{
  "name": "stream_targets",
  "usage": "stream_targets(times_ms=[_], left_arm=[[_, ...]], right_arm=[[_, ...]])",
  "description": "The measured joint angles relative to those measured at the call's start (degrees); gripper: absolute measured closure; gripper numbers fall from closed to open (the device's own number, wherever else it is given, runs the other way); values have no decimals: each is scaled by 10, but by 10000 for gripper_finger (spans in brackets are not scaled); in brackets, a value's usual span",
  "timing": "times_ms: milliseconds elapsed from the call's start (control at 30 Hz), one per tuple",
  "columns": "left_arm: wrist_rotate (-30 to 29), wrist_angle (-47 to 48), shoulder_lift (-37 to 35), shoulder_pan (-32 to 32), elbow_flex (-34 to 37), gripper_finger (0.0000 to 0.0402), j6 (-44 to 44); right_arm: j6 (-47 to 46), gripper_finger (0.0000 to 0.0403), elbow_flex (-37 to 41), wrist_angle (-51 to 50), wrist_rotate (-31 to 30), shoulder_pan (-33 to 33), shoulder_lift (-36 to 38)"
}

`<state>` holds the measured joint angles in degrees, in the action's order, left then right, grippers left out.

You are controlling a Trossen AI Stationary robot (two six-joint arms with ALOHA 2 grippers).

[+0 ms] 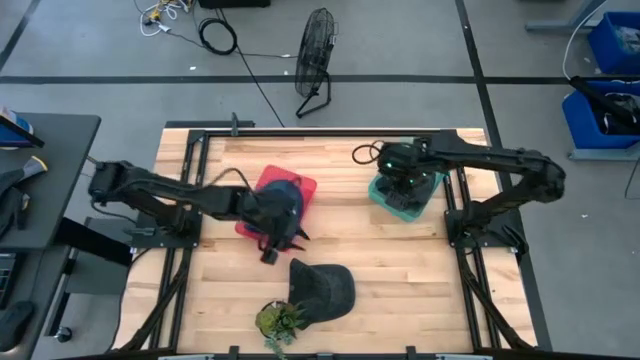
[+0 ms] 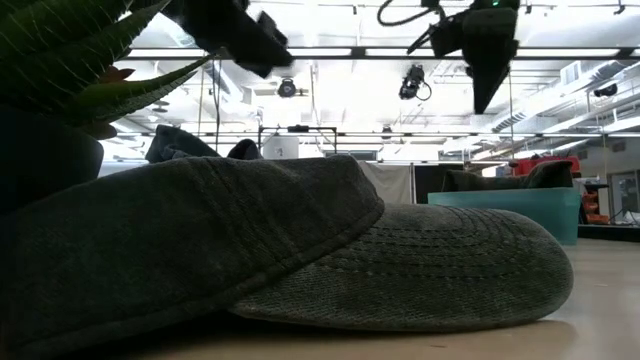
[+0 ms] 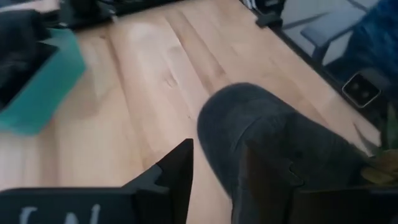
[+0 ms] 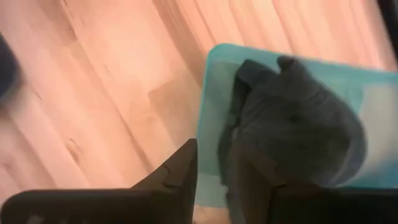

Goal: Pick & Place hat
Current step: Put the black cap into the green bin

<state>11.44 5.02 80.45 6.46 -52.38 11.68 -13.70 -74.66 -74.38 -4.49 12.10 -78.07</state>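
Note:
A dark grey cap [image 1: 322, 288] lies crown up on the table near the front edge; it fills the low view [image 2: 300, 250] and shows in the left wrist view [image 3: 273, 143]. My left gripper [image 1: 283, 247] is open and empty, above the table between the cap and a red tray [image 1: 306, 187] that holds a blue hat [image 1: 283, 195]. My right gripper [image 1: 402, 188] is closing and empty, above a teal tray [image 4: 214, 112] that holds a dark grey hat [image 4: 292, 124].
A small potted plant [image 1: 280, 320] stands at the front edge, just left of the cap. The teal tray [image 1: 392, 205] sits at the right rear and the red tray at the left rear. Bare wood lies between the trays and right of the cap.

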Motion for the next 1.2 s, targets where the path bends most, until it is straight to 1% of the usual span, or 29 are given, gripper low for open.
stream_targets(times_ms=[167,400,533,633,700,767,833,967,1000,1033,1133,1200], left_arm=[[-2,-8,71,15,-13,231,-4],[-2,-19,161,42,-13,191,-16],[0,-14,190,55,-12,182,-25],[0,-16,194,57,-12,186,-29],[0,-22,194,55,-13,200,-21],[0,-25,194,51,-13,227,-9],[0,-30,193,45,-13,268,-6],[-2,-38,193,29,-15,372,-30],[-2,-33,192,25,-21,383,-45],[-2,-29,190,21,-29,385,-58],[-7,-9,182,12,-61,382,-80],[-30,12,180,7,-95,382,-80]], right_arm=[[-67,313,47,28,-1,-36,36],[-73,321,93,77,0,-74,44],[-70,321,100,97,0,-81,41],[-69,321,100,109,0,-81,42],[-68,321,100,118,-2,-80,42],[-62,321,100,137,-12,-78,42],[-43,321,100,161,-17,-75,42],[-41,321,100,170,-17,-73,42],[-41,321,100,170,-17,-73,42],[-39,321,100,170,-17,-73,42],[-38,321,100,166,-17,-73,41],[-38,321,100,163,-17,-73,41]])
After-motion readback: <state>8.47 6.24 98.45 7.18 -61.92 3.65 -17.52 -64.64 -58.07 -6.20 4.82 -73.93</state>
